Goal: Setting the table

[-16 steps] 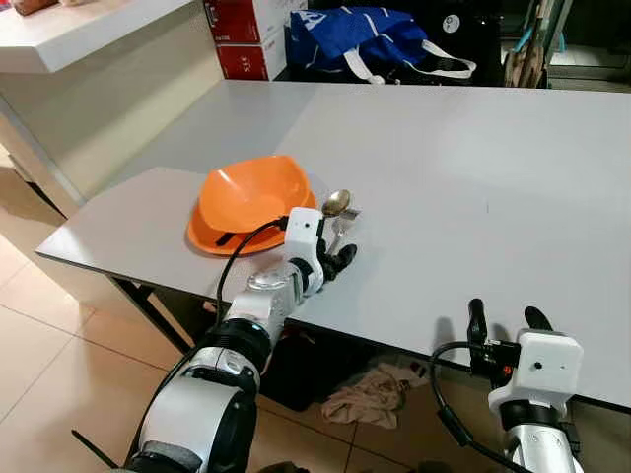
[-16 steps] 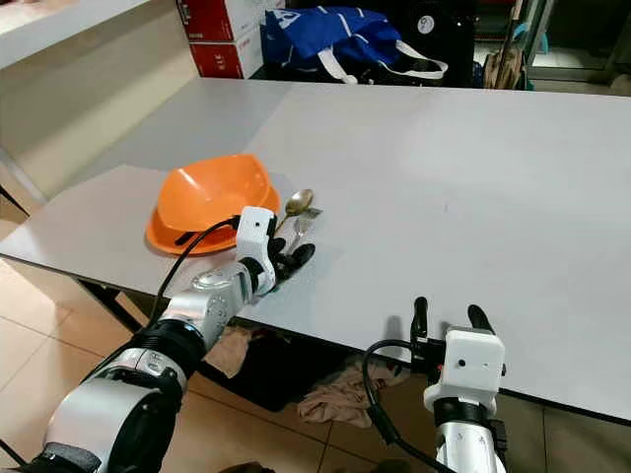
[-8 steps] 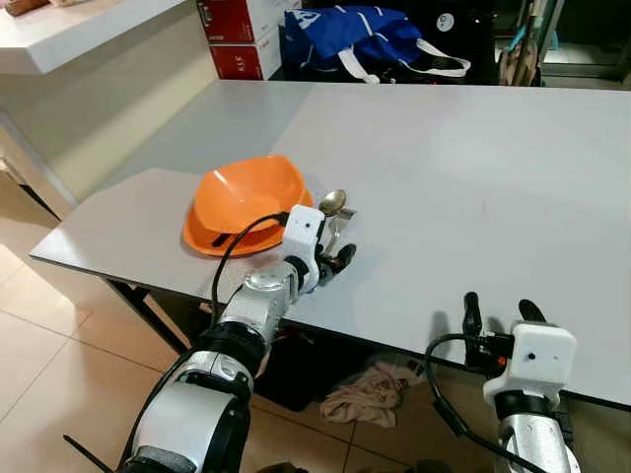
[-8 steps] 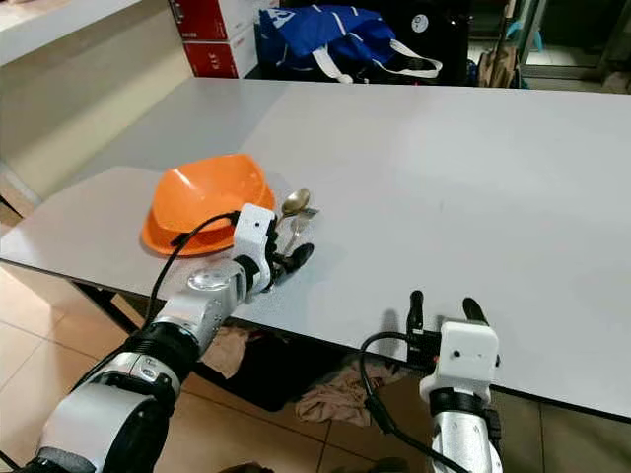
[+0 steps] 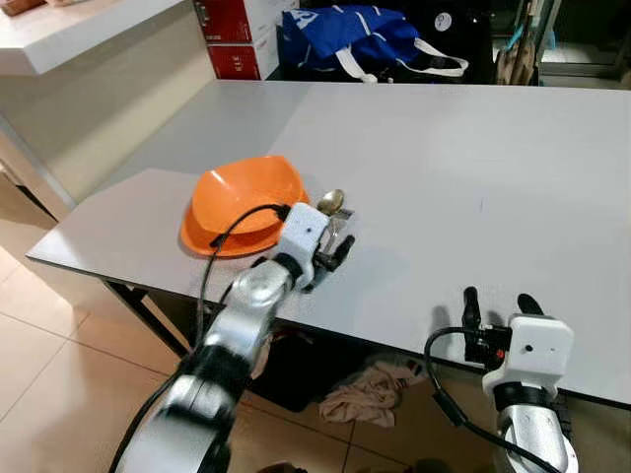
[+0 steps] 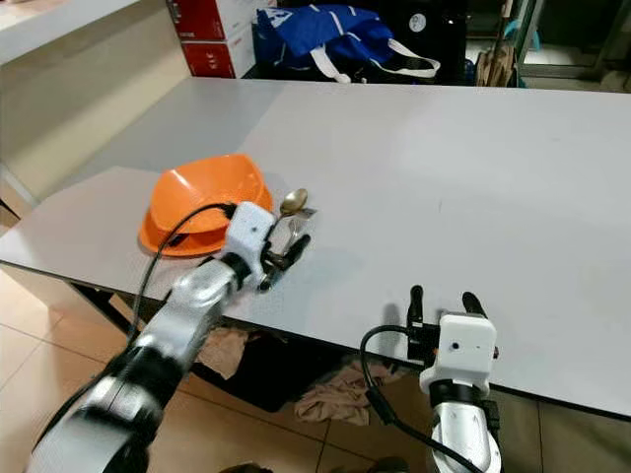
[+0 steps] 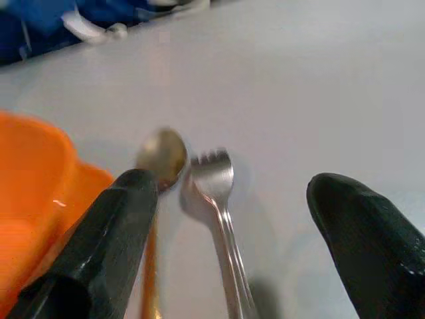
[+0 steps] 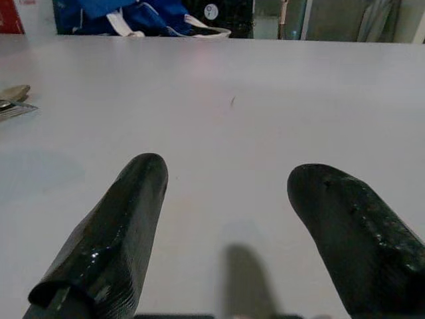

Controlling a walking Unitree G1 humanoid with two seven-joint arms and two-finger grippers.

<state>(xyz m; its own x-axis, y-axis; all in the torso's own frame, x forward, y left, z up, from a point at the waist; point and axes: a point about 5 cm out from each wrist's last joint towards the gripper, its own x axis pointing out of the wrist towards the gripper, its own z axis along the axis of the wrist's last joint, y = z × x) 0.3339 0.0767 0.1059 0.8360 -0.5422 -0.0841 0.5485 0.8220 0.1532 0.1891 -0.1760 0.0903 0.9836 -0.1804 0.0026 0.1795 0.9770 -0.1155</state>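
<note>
An orange bowl (image 5: pixel 242 202) sits near the front left corner of the grey table (image 5: pixel 444 158). Just right of it lie a spoon (image 5: pixel 331 202) and a fork (image 5: pixel 337 225), side by side. My left gripper (image 5: pixel 333 252) hovers open over their handles, and in the left wrist view the spoon (image 7: pixel 161 153) and fork (image 7: pixel 214 179) lie between its black fingers (image 7: pixel 113 239) with nothing held. My right gripper (image 5: pixel 496 298) stands open at the table's front edge, pointing across bare tabletop (image 8: pixel 232 100).
A blue bag (image 5: pixel 365 39) and red boxes (image 5: pixel 232 39) stand at the table's far edge. A white counter (image 5: pixel 79 30) runs along the left. A crumpled cloth (image 5: pixel 365 394) lies on the tiled floor under the table.
My left arm has lifted a little and is blurred, its gripper still over the cutlery handles. Bowl, spoon and fork have stayed put. The right gripper has not moved.
</note>
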